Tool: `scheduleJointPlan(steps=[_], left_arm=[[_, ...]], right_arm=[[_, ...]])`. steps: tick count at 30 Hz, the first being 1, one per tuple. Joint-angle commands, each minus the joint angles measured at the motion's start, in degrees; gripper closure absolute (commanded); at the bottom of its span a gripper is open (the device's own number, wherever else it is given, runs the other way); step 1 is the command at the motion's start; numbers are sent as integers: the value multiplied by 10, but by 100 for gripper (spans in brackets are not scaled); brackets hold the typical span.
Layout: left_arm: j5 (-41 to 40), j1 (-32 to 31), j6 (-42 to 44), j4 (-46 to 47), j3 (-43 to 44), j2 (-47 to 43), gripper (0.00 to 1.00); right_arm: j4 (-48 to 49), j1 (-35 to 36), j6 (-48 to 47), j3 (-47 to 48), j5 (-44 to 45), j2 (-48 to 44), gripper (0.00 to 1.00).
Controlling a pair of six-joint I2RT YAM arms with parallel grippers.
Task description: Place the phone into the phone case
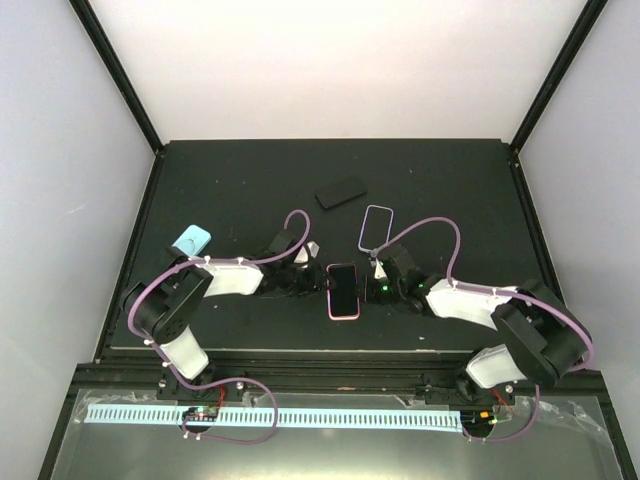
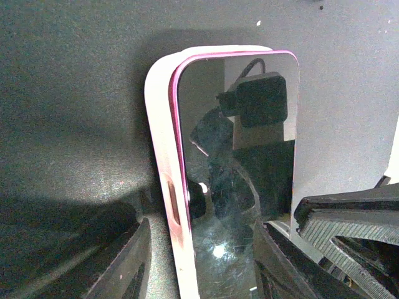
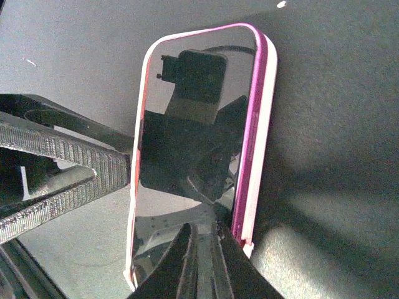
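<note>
The phone, with a black screen and a magenta edge, lies face up in a white-pink phone case at the table's near middle. In the left wrist view the phone lies in the case, with its magenta long edge showing above the case wall. My left gripper is open. One finger is beside the case and the other is over the screen. My right gripper is shut, its tips resting on the phone's screen next to the case wall.
A second, lilac-rimmed case lies just behind the right gripper. A black slab lies farther back. A light blue item sits at the left by the left arm. The two grippers face each other across the phone.
</note>
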Motion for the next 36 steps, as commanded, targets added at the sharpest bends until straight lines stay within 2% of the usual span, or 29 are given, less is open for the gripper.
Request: scheduleJointPlan(steps=[1,8,11,14,17,20,24,27,31,36], left_arm=[[-37,4,25,-45,5,24,54],[-62,4,23,-60,-11,3,58],[-37,5,23,-46,-14,11,57],[7,7,8,16,-30,28,56],[8,8,0,26,-32,41,56],[-6,8,10,7,-29,45,56],[-15,8,24,-4,-28,42,60],[-15,8,31,-7,-27,42,62],[25,8,30,74,-50,40,65],[39,9,33,82,-49,40,69]], right_arm=[[-2,3,-24,22,10,24,93],[-26,2,-30,39,11,27,93],[-50,2,-36,44,41,8,87],[-64,1,-43,47,60,9,84],[-60,-2,-42,46,62,21,82],[-36,-2,-37,40,47,33,83],[10,-2,-38,36,5,53,92],[39,-2,-47,33,-11,69,94],[85,-2,-62,20,-20,76,95],[148,-2,-52,8,-98,87,95]])
